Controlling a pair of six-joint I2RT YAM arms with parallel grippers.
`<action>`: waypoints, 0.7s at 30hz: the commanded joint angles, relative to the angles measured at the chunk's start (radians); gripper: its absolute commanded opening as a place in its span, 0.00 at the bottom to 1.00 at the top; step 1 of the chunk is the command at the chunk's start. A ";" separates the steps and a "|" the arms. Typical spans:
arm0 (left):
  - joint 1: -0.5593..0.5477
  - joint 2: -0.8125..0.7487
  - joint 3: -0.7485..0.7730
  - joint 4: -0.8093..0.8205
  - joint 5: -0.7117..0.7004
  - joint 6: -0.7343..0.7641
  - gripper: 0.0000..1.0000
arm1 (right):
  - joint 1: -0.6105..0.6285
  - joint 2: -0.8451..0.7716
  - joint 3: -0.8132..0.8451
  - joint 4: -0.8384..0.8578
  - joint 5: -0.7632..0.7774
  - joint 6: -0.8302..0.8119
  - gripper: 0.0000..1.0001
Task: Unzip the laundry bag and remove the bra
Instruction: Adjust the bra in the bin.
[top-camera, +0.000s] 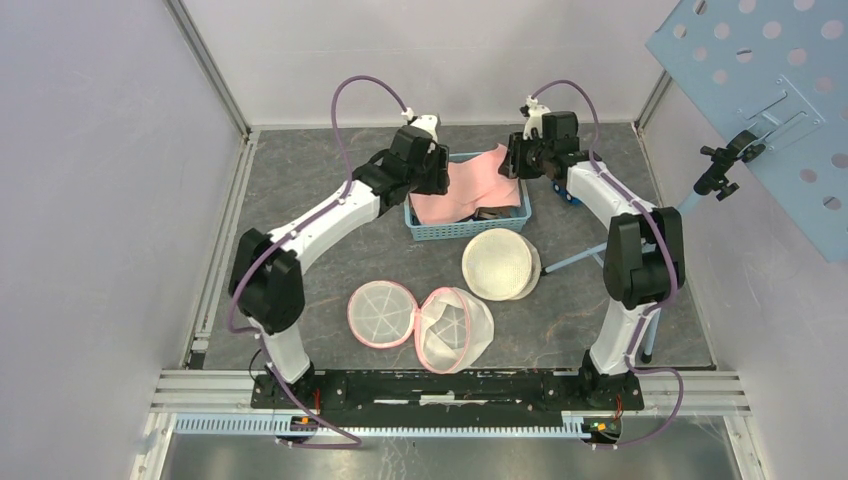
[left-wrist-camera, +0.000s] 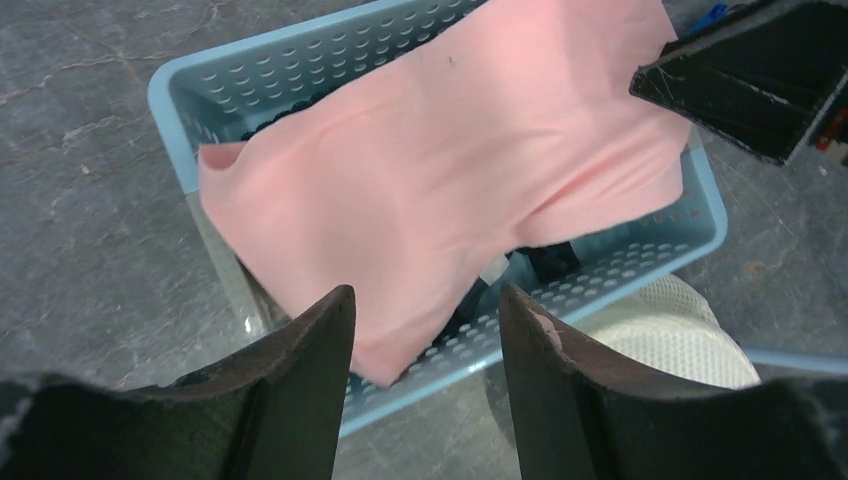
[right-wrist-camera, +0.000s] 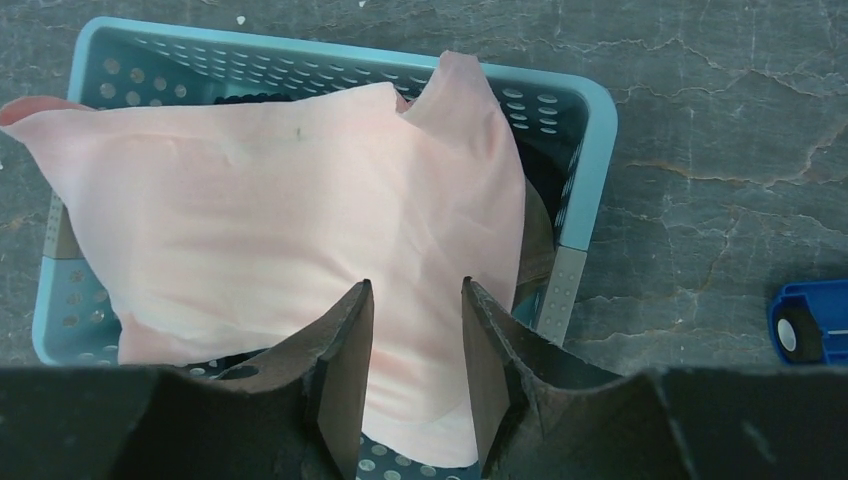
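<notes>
A pink bra (top-camera: 465, 185) lies spread over a light blue basket (top-camera: 470, 230) at the back of the table. My left gripper (top-camera: 440, 178) hovers at the basket's left side, open, its fingers (left-wrist-camera: 330, 340) above the bra's hanging corner (left-wrist-camera: 385, 365) and the basket rim (left-wrist-camera: 180, 90). My right gripper (top-camera: 512, 165) is at the basket's right end, open, with the bra (right-wrist-camera: 250, 200) showing below the gap between its fingers (right-wrist-camera: 350, 340). Near the front a pink-rimmed mesh laundry bag (top-camera: 455, 328) lies unzipped, its round lid (top-camera: 381, 313) folded flat beside it.
A round white mesh bag (top-camera: 500, 265) rests just in front of the basket and also shows in the left wrist view (left-wrist-camera: 670, 340). Dark clothing lies under the bra (left-wrist-camera: 555, 258). A small blue object (right-wrist-camera: 810, 320) sits right of the basket. A blue perforated board (top-camera: 760, 90) hangs at the upper right.
</notes>
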 joint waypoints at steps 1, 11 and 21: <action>0.016 0.099 0.109 0.045 0.001 -0.068 0.64 | -0.002 0.026 -0.005 0.056 0.028 -0.004 0.45; 0.078 0.285 0.213 -0.001 0.011 -0.118 0.79 | -0.002 0.091 -0.002 0.049 0.046 -0.012 0.58; 0.104 0.431 0.345 -0.081 0.044 -0.106 0.86 | 0.000 0.143 0.007 0.033 0.039 -0.016 0.73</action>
